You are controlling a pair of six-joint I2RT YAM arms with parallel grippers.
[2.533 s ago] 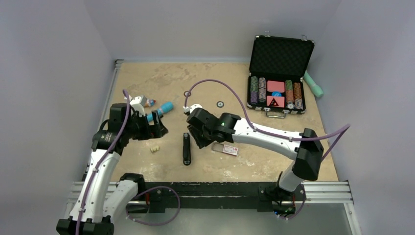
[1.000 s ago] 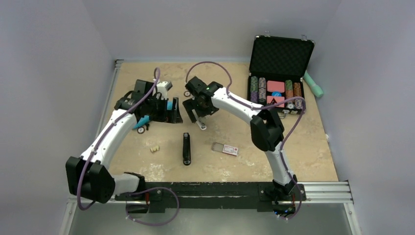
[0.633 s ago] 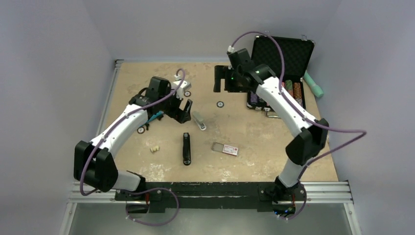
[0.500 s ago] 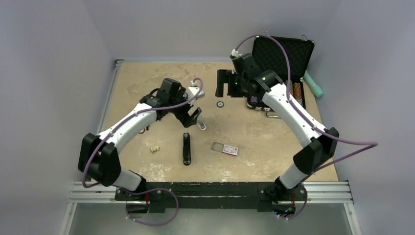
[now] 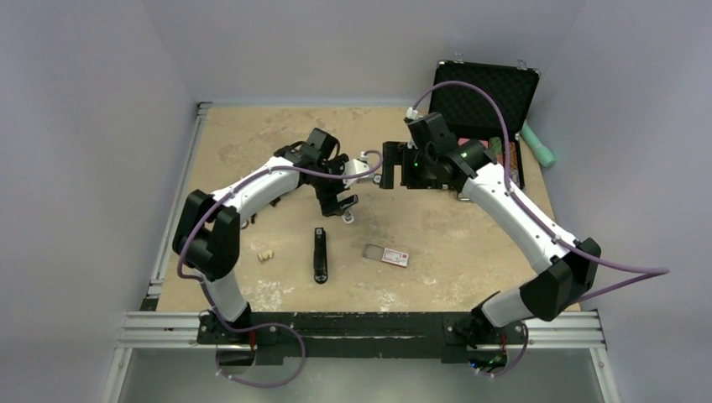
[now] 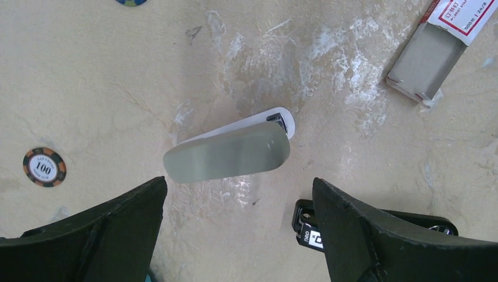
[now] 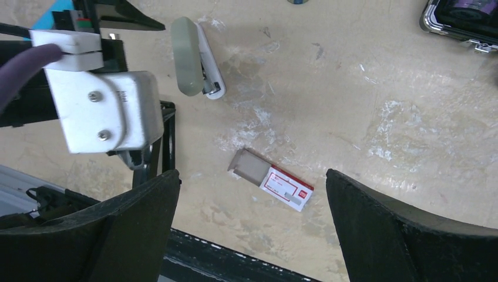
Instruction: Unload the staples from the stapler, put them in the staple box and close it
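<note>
top external: the left tool [image 5: 340, 202] hangs over the middle of the surface [image 5: 252, 138], fingers spread and holding nothing. the stapler [image 5: 346, 217], grey on top and white below, lies flat right under it, and only its near end shows past the fingers. the right tool [image 5: 384, 165] hovers farther back and to the right. it is also spread and empty, and it faces the surface at a slant, tipped toward the left arm. a black bar [image 5: 320, 254] lies just nearer the bases, with a staple box [image 5: 386, 255] to its right. of the two arms, the left is plainly the nearer to the stapler.

left wrist: the left tool [image 6: 238, 185] looks down at a slant with both fingers wide apart and bare. the stapler [image 6: 229, 154] sits just ahead of the gap between them and touches neither finger. its long axis runs across the picture, tipped a little up to the right, so it lies nearly along the line from one finger to the other. as i judge it, closing from here would press on the ends instead of the long sides, so the wrist needs a turn before it drops. a poker chip [image 6: 44, 167] lies well to the left, the staple box [image 6: 437, 50] sits at the top right, and part of the black bar [image 6: 376, 226] peeks out behind the right-hand finger.

right wrist: the right tool [image 7: 251, 173] is spread and holds nothing. the stapler [image 7: 194, 56] lies far up and left of its fingers, beside the left arm's wrist. the staple box [image 7: 273, 179] sits between the fingers, down on the surface [image 7: 352, 88]. this arm would have to travel much farther to reach the stapler.
</note>
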